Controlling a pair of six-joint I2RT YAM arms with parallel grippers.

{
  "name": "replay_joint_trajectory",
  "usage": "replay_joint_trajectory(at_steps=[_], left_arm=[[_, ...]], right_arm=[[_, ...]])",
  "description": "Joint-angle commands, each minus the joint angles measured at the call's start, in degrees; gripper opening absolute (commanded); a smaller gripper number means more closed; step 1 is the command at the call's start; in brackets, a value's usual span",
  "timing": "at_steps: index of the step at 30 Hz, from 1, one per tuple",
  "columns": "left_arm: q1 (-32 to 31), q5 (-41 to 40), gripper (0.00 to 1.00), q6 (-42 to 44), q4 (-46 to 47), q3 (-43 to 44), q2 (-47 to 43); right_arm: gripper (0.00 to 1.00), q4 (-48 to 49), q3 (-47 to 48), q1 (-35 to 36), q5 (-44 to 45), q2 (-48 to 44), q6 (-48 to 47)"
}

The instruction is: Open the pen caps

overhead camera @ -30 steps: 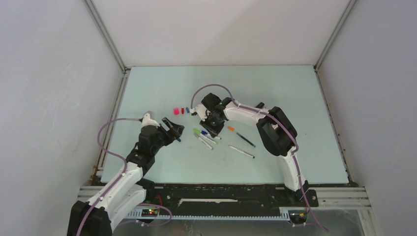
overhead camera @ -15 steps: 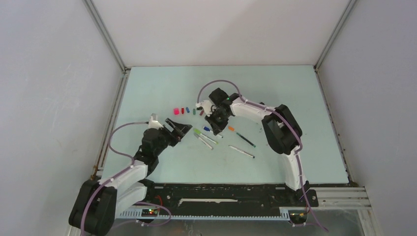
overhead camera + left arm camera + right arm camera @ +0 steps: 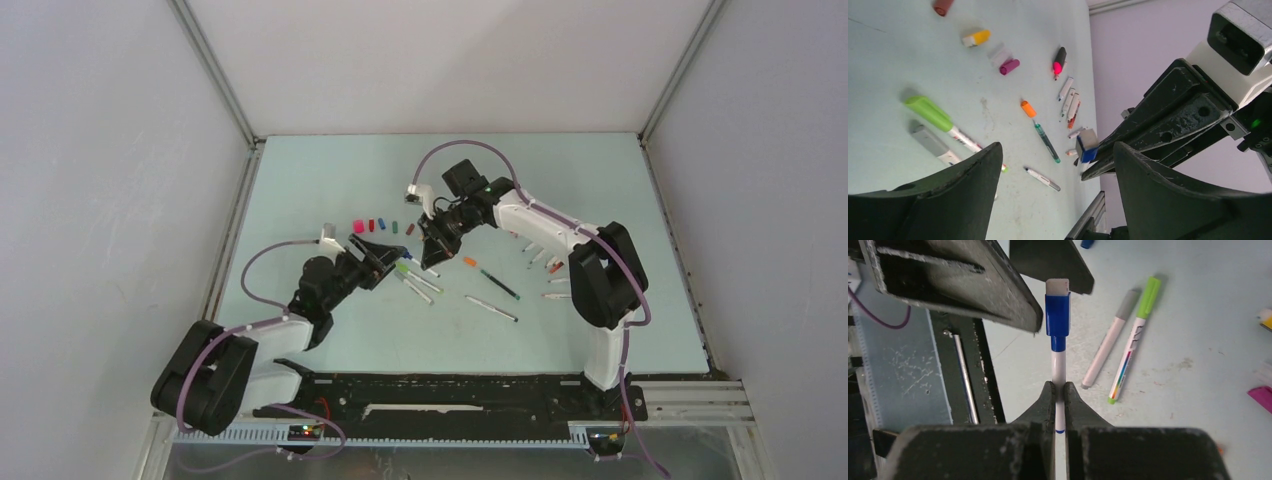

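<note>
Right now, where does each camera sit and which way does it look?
Top external: above and behind both arms, looking down on the table; left gripper and right gripper show.
Left wrist: looks between its open fingers at the blue-capped pen.
Right wrist: looks along its shut fingers gripping that pen.
Shared: both wrist views show the pen.

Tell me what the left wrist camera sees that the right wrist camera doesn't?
Only the left wrist view shows the black highlighter and the cluster of pens beside it. Only the right wrist view shows the white barrel of the blue-capped pen up close, plus the dark rail at the table's edge. Both show the blue-capped pen, the green-capped pen and the grey-capped pen.
</note>
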Motion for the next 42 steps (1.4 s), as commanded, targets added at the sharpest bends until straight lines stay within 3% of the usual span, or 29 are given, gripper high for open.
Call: replay_joint_trajectory(at_steps=[1, 6, 8, 12, 15, 16, 18, 21, 24, 29, 33, 34, 38, 42], left_arm=[[-1.96, -0.28, 0.82, -0.74, 4.28, 4.28, 1.11], [-3.39, -1.13, 0.73, -1.18, 4.64, 5.03, 2.58], [-3.84, -1.41, 0.64, -1.1, 4.83, 5.34, 3.3], [-4.32, -1.39, 0.34, -0.94, 4.93, 6.03, 4.16], [-4.47, -1.54, 0.06, -0.39, 3.84, 6.4, 3.97], [-4.58, -1.68, 0.01, -0.05, 2.87, 6.54, 3.79], [-4.88, -1.82, 0.0, 0.84, 1.8, 6.8, 3.24], [-5.66, -1.82, 0.0, 1.9, 0.34, 7.68, 2.73], [-6.47, -1.83, 0.0, 2.04, 0.5, 8.29, 2.74], [-6.7, -2.03, 0.0, 1.22, 2.25, 8.49, 2.61], [-6.02, -2.61, 0.0, 0.95, 2.63, 10.05, 1.85], [-5.51, -2.58, 0.0, 0.58, 2.95, 10.44, 1.65], [-0.04, -2.9, 0.0, -0.3, 2.68, 11.17, -0.99], [6.98, -5.83, 0.0, 2.93, -4.01, 12.45, -6.75]], right_arm=[[0.0, 0.6, 0.17, 0.2, -4.84, -0.64, 1.2], [0.0, 0.62, 0.39, 0.83, -5.28, -0.37, 1.45], [0.0, 0.54, 0.38, 1.31, -5.25, -0.37, 1.45], [0.0, 0.35, 0.57, 1.86, -4.42, -0.07, 1.67], [0.0, 0.36, 0.57, 1.93, -3.79, 0.11, 1.62], [0.0, 0.36, 0.57, 1.92, -3.5, 0.13, 1.63], [0.04, 0.3, 0.76, 1.96, -3.73, 0.12, 1.62], [0.36, 0.39, 0.89, 1.92, -3.66, 0.28, 2.41], [0.43, 1.06, 0.76, 1.9, -3.14, 0.51, 3.51], [0.31, 1.44, 0.43, 2.21, -3.44, 0.86, 4.21], [0.03, 0.3, 0.22, 2.7, -4.29, 1.49, 3.3], [0.0, 0.09, -0.02, 2.8, -4.22, 1.45, 2.95], [0.0, -1.26, -2.2, 2.55, -3.9, -0.31, 0.76], [0.0, -2.5, -8.17, 1.79, -4.96, -3.36, -1.61]])
